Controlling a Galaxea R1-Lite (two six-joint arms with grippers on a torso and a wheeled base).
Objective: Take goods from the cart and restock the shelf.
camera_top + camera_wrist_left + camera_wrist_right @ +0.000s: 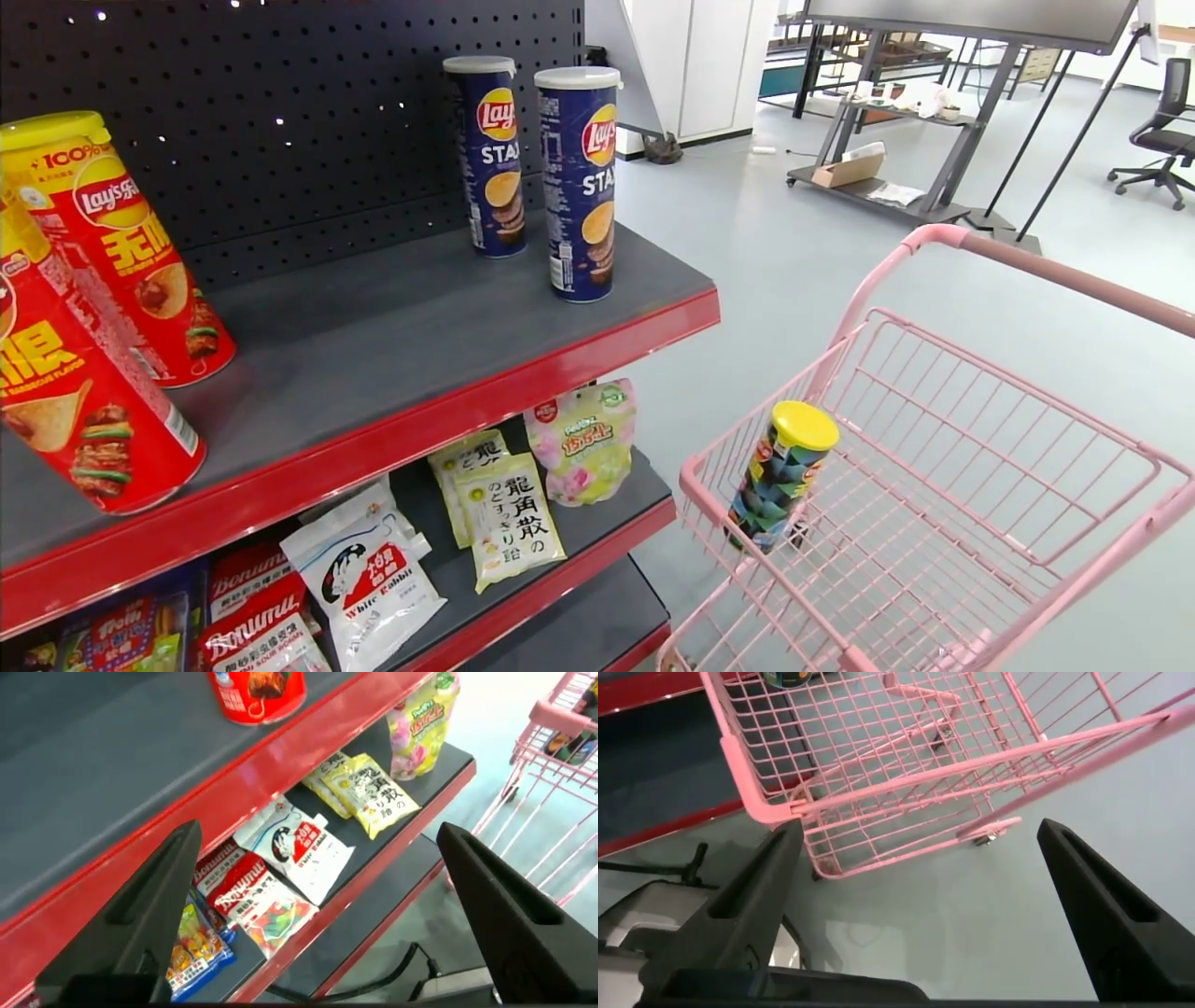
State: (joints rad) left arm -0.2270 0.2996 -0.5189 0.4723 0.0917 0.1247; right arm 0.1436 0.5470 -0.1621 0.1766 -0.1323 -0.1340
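yellow-lidded can (782,471) behind cart (945,235) wires, red can (84,392) cropped

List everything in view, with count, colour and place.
red cans: 2, red, yellow lids, top shelf, left end.
blue cans: 2, dark blue, white lids, top shelf, right end.
cart: 1, pink wire, right of shelf.
yellow-lidded can: 1, multicoloured, cart corner nearest shelf.
snack bags: several, white, yellow, red, pastel, lower shelf.
left gripper: black fingers open, facing lower shelf.
right gripper: black fingers open, over floor by cart.
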